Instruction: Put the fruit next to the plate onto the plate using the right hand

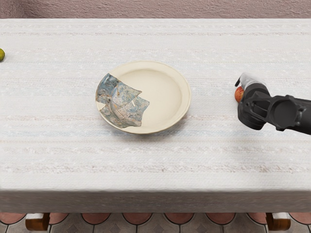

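Bkgd: mottled pink-brown wall strip (155,8) along the top. Most of the view is a table under an off-white woven cloth (155,160) w/ faint horizontal ribbing. Below its front edge show terracotta scalloped floor tiles (136,217) and two brown wooden table legs (36,221), both cut off.

Centre: cream round glossy plate (163,94), shallow, w/ a raised rim. Its 9 o'clock side is made up of grey-blue patterned shards (121,102), jagged-edged and part of the plate itself.

At 3 o'clock from the plate, well apart from it on the cloth, sits the red-orange rounded fruit (238,94). Only a thin smooth sliver shows, so its long axis and which way it points can't be told.

The right hand (249,92), pale grey on top and matte black below, covers the rest of the fruit; the dark blocky forearm (284,112) runs off at the R edge. Can't tell whether the hand is clamped on the fruit or only over it.

Far out at 10 o'clock, a small yellow-green round fruit (1,54) is cut by the L edge.
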You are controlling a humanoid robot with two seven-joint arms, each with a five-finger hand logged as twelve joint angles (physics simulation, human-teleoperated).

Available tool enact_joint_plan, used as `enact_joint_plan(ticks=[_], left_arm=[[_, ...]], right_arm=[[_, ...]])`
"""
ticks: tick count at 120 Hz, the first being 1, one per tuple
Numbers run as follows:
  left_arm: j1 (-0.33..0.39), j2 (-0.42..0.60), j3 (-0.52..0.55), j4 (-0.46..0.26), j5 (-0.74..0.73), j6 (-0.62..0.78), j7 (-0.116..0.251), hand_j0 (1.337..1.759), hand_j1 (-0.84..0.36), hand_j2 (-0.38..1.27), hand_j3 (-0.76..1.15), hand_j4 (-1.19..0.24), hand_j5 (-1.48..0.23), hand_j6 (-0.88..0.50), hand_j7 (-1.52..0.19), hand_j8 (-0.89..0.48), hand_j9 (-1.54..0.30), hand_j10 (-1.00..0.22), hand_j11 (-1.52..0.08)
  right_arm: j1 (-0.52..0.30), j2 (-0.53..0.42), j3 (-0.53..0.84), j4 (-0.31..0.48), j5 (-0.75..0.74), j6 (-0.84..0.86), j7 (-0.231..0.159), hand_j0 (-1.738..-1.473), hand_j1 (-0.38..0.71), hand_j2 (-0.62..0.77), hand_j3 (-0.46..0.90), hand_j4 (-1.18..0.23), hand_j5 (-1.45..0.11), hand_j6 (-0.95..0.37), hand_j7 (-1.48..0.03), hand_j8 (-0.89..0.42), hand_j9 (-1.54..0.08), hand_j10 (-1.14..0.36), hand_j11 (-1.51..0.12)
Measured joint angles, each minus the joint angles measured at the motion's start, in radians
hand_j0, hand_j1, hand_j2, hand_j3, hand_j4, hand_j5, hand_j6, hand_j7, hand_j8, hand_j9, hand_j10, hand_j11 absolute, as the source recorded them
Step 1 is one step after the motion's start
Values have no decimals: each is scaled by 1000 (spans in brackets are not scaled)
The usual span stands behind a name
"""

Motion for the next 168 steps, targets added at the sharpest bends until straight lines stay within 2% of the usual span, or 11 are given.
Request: enact_joint_plan(ticks=[29,50,58,79,103,112,123,129,137,143,168], left_arm=[[0,0,1,0,0,0,0,1658,349,0,0,0,0,-1,0,0,0,0,0],[0,0,1,0,0,0,0,1658,349,0,0,0,0,-1,0,0,0,0,0],[0,0,1,0,0,0,0,1658,349,0,0,0,0,-1,0,0,0,0,0],[2,0,1,0,0,0,0,1658,349,0,0,0,0,-1,0,-1,0,0,0],[4,0,1,0,0,0,0,1658,349,0,0,0,0,-1,0,0,0,0,0],[6,0,1,0,0,0,0,1658,349,0,0,0,0,0,0,0,0,0,0],[6,0,1,0,0,0,0,1658,349,0,0,0,0,0,0,0,0,0,0],[6,0,1,0,0,0,0,1658,349,0,0,0,0,0,0,0,0,0,0],[6,0,1,0,0,0,0,1658,349,0,0,0,0,0,0,0,0,0,0],[6,0,1,0,0,0,0,1658,349,0,0,0,0,0,0,0,0,0,0],[6,0,1,0,0,0,0,1658,349,0,0,0,0,0,0,0,0,0,0]], right_arm=[[1,1,2,3,0,0,-1,-1657,270,54,0,-546,-699,-427,-703,-424,-705,-543,-704],[2,1,7,3,0,1,-1,-1653,280,151,-1,-651,-830,-412,-837,-396,-838,-647,-836],[3,1,9,4,2,3,-1,-1652,294,179,0,-684,-898,-383,-895,-363,-903,-620,-902],[7,2,11,18,5,4,-2,-1645,313,180,-1,-624,-1046,-313,-1028,-287,-1048,-561,-1042],[29,-11,38,79,15,7,0,-1642,277,182,-1,-611,-1129,-302,-1094,-267,-1130,-552,-1123],[49,-27,47,117,18,8,1,-1643,258,223,-1,-651,-1142,-343,-1107,-312,-1150,-608,-1134],[75,-55,52,173,22,9,2,-1646,263,357,1,-651,-1165,-342,-1117,-334,-1172,-641,-1155],[89,-71,54,203,22,10,1,-1647,260,308,2,-646,-1178,-336,-1121,-318,-1187,-648,-1169],[108,-95,55,245,21,8,2,-1650,280,387,0,-681,-1190,-345,-1124,-314,-1194,-672,-1184],[122,-108,55,273,19,6,1,-1650,250,329,1,-715,-1192,-358,-1127,-345,-1190,-700,-1184],[172,-133,66,357,15,5,2,-1653,230,337,1,-782,-1222,-383,-1132,-357,-1207,-759,-1214]])
